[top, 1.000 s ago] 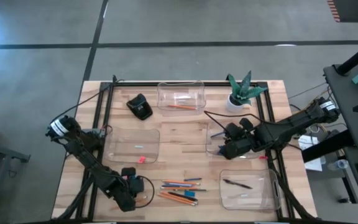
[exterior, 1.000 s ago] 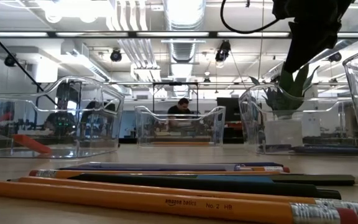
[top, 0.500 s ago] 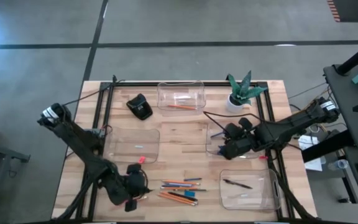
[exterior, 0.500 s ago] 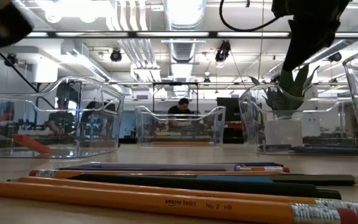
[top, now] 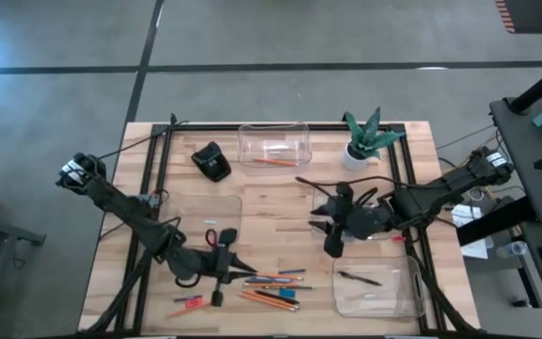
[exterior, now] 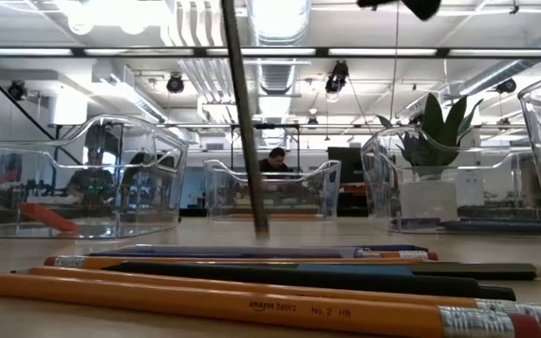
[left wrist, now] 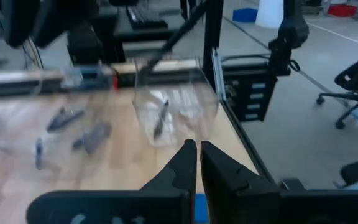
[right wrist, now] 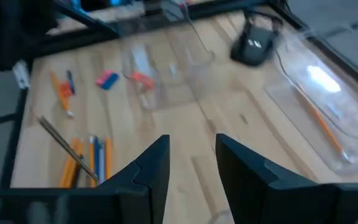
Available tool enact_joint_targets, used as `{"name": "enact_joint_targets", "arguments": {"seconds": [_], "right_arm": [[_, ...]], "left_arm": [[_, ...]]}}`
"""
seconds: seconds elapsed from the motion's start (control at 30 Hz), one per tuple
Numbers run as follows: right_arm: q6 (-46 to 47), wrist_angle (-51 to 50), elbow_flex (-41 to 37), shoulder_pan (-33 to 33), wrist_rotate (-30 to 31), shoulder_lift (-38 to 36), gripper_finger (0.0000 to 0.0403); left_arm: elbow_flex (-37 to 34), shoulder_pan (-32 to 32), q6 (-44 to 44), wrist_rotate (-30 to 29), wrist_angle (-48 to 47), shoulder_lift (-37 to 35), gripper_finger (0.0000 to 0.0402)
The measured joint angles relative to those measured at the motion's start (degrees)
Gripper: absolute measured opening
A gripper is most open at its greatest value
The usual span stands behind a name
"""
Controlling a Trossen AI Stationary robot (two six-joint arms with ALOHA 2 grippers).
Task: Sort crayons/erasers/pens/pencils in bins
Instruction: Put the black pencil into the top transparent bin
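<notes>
A wooden table (top: 271,202) seen from above, with four clear bins around a loose pile of pencils (top: 263,299) and pens (top: 276,293) near its front edge. The left gripper (top: 222,271) sits just beside this pile, on the left, its two fingers pressed together and holding nothing. The right gripper (top: 332,226) hovers above and to the right of the pile, near the middle of the table, fingers parted with nothing between them.

One bin (top: 273,144) at the far edge, well behind the pile, holds an orange pencil. Another bin (top: 374,287), just right of the pile, holds a dark pen. A third bin (top: 199,218), behind and left of the pile, holds a small pink eraser. The fourth bin (top: 320,223) lies partly under the right arm.

A black lump-shaped object (top: 213,162) and a potted plant (top: 365,138) stand far behind the pile
</notes>
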Motion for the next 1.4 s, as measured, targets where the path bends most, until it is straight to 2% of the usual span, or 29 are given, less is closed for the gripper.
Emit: {"name": "enact_joint_targets", "arguments": {"seconds": [0.1, 0.23, 0.47, 0.53, 0.6, 0.77, 0.87, 1.1, 1.4], "right_arm": [[-1.16, 2.00, 0.86, 0.75, -0.01, 0.80, 0.0123], [-1.24, 1.98, 1.17, 0.98, -2.47, 2.29, 0.0123], [-1.13, 1.91, 0.81, 0.99, -3.36, 5.54, 0.0123], [-0.89, 1.93, 0.81, 0.99, -3.90, 6.77, 0.0123], [-0.91, 1.85, 0.81, 0.98, -3.91, 8.09, 0.0123], [-1.18, 1.52, 0.83, 0.97, -3.92, 10.48, 0.0123], [-1.22, 1.45, 0.83, 0.97, -3.92, 11.58, 0.0123], [-0.19, 1.50, 0.83, 0.55, -3.92, 12.93, 0.0123], [13.21, 4.00, 0.94, -1.53, -3.94, 14.75, 0.0123]], "left_arm": [[0.39, 1.35, 2.52, 0.06, 0.26, -0.07, 0.0005], [0.43, 2.51, 2.59, 0.07, 0.09, -0.09, 0.0002], [0.39, 3.49, 2.61, 0.10, -0.21, -0.11, 0.0001], [0.38, 4.02, 2.56, -1.59, -0.20, -0.11, 0.0001], [0.38, 4.87, 2.60, -7.51, -0.22, -0.11, 0.0001], [0.37, 7.41, 4.42, -28.96, -0.26, -0.15, 0.0001], [0.37, 8.53, 9.17, -35.29, -0.22, -0.15, 0.0001], [0.49, 10.50, 13.49, -35.82, -0.34, 0.17, 0.0001], [1.99, 11.26, 13.03, -35.93, -0.13, 0.17, 0.0002]]}}
